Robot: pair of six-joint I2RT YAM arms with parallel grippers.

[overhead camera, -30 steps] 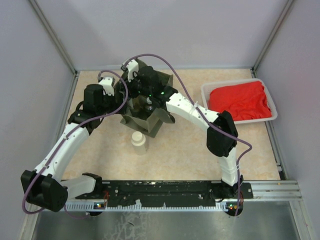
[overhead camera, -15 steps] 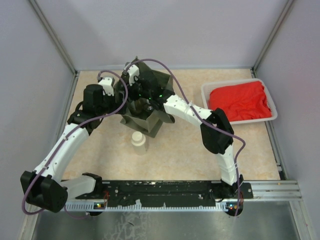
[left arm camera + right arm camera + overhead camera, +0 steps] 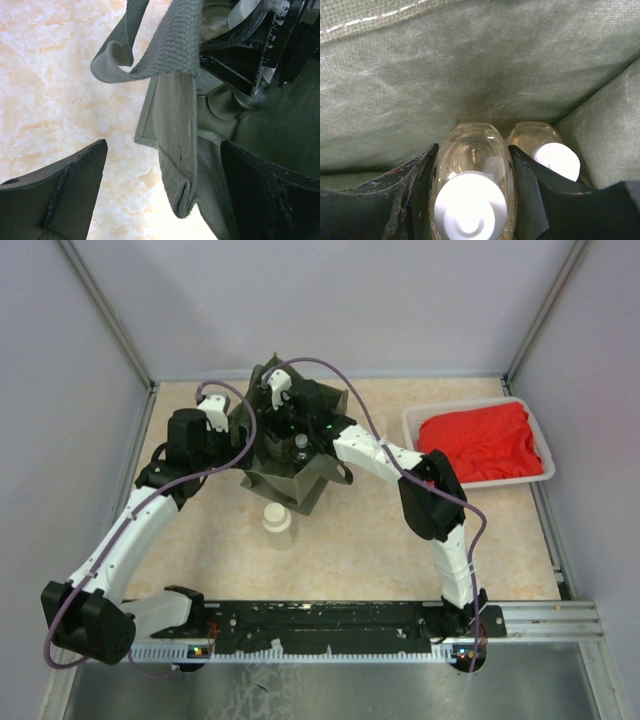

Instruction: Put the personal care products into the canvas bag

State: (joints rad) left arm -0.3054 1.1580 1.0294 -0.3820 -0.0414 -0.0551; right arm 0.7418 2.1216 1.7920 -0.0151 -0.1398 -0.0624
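Note:
The olive canvas bag [image 3: 300, 485] stands open mid-table. My right gripper [image 3: 472, 150] reaches down inside it, shut on a clear bottle [image 3: 472, 190] of amber liquid with a white cap. A second clear bottle [image 3: 545, 150] lies next to it against the bag's wall. A white-capped pale bottle [image 3: 277, 525] stands on the table just in front of the bag. My left gripper [image 3: 164, 145] is open at the bag's left rim, with a handle strap [image 3: 175, 115] hanging between its fingers [image 3: 65, 195] without being pinched.
A white tray [image 3: 410, 425] holding a red cloth [image 3: 480, 440] sits at the back right. Grey walls close in the table on the left, back and right. The right arm's elbow [image 3: 432, 502] hangs over the table right of the bag.
The right arm has shifted a little over the bag, its elbow drawing left, still holding the bottle. The left arm and the bottle on the table have not moved.

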